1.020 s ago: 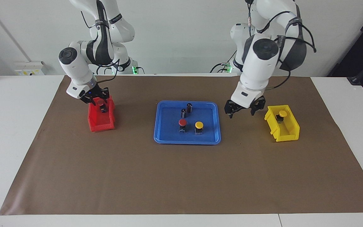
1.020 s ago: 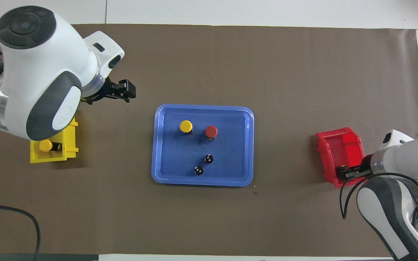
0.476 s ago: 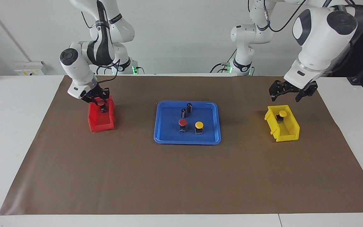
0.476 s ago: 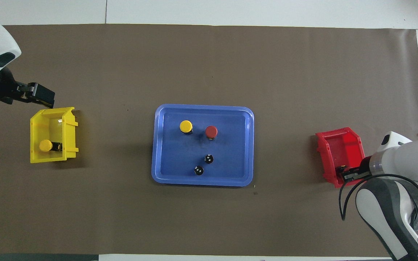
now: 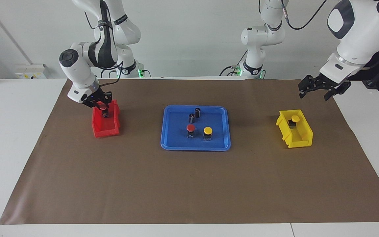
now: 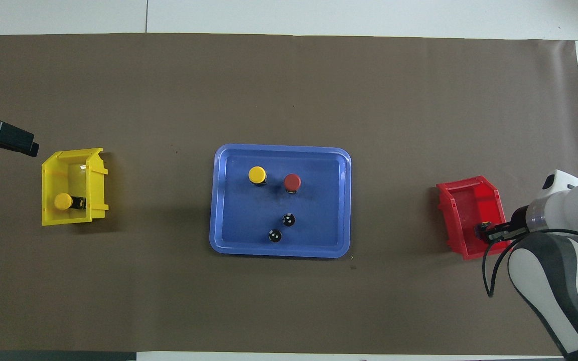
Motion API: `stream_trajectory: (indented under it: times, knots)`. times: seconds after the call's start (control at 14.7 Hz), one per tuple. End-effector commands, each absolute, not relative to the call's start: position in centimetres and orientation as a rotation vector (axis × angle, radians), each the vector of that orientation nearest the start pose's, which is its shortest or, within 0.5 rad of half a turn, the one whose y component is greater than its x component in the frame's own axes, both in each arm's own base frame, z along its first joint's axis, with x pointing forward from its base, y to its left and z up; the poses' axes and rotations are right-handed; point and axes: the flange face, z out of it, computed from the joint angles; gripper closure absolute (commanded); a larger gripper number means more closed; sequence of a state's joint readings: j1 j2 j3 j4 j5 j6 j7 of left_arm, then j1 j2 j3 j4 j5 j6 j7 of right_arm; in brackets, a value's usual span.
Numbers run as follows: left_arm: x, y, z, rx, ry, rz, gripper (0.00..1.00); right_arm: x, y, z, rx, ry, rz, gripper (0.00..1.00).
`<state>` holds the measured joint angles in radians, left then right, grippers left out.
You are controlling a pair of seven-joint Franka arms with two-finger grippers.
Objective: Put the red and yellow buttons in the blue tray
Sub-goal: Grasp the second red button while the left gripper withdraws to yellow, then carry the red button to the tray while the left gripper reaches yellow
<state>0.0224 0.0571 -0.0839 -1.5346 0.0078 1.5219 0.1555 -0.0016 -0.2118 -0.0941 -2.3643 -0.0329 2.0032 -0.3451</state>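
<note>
blue tray: shallow rectangular blue plastic tray point(image 5: 169, 136) with a raised rim, mid-table on the brown paper mat point(image 5: 189, 184).
buttons in tray: one red-capped push-button point(image 5: 190, 128) and one yellow-capped push-button point(image 5: 207, 131) stand upright side by side in the half of the tray farther from the robots, apart from each other; their small bases are mostly hidden under the caps in the overhead view.
dark cylinders: two dark capless cylinders point(image 5: 194, 114) stand in the tray's half nearer the robots.
yellow bin: small yellow plastic bin point(image 5: 303, 136) toward the left arm's end; a second yellow-capped button point(image 5: 295, 118) sits inside it at the end nearer the robots, its base partly hidden by the bin wall.
red bin: small red plastic bin point(image 5: 105, 130) toward the right arm's end.
right gripper: right gripper point(image 5: 103, 107) reaches into the red bin's end nearer the robots, fingers clenched on a second red-capped button point(image 5: 103, 107); only a sliver of red cap shows between the fingers, and in the overhead view the arm covers it almost wholly.
left gripper: left gripper point(image 5: 319, 90) hangs in the air over the mat's edge, near the yellow bin but clear of it, fingers spread and holding nothing; the overhead view cuts it off at the edge.
</note>
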Motion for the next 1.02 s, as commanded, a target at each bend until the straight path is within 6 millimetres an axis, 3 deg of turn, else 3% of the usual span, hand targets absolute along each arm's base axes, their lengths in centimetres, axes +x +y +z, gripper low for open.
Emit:
stream_trajectory:
  times: [0.0,0.14,0.34,0.41,0.61,0.75,0.95]
  knots:
    - [55.9,-3.2,61.1,-3.135,0.355,0.117,0.00,49.1,-3.5,43.8,-3.087,-0.479,0.271,0.80]
    - [55.9,-3.3,61.1,-3.135,0.355,0.117,0.00,50.9,-2.0,46.7,-3.075,-0.425,0.247,0.80]
    - [55.9,-3.3,61.0,-3.135,0.355,0.115,0.00,53.7,7.1,49.4,-3.067,-0.274,0.182,0.80]
    - [55.8,-3.3,61.1,-3.134,0.355,0.110,0.00,54.0,10.3,49.4,-3.077,-0.217,0.128,0.80]
    - [55.7,-3.3,61.0,-3.133,0.355,0.115,0.00,55.7,17.4,47.9,-3.017,-0.045,0.045,0.80]
    - [55.6,-3.2,60.8,-3.132,0.352,0.115,0.00,57.7,21.2,47.4,-2.998,0.033,0.021,0.80]
    - [55.6,-3.2,60.9,-3.133,0.348,0.110,0.00,57.9,25.2,44.7,-2.984,0.069,0.016,0.80]
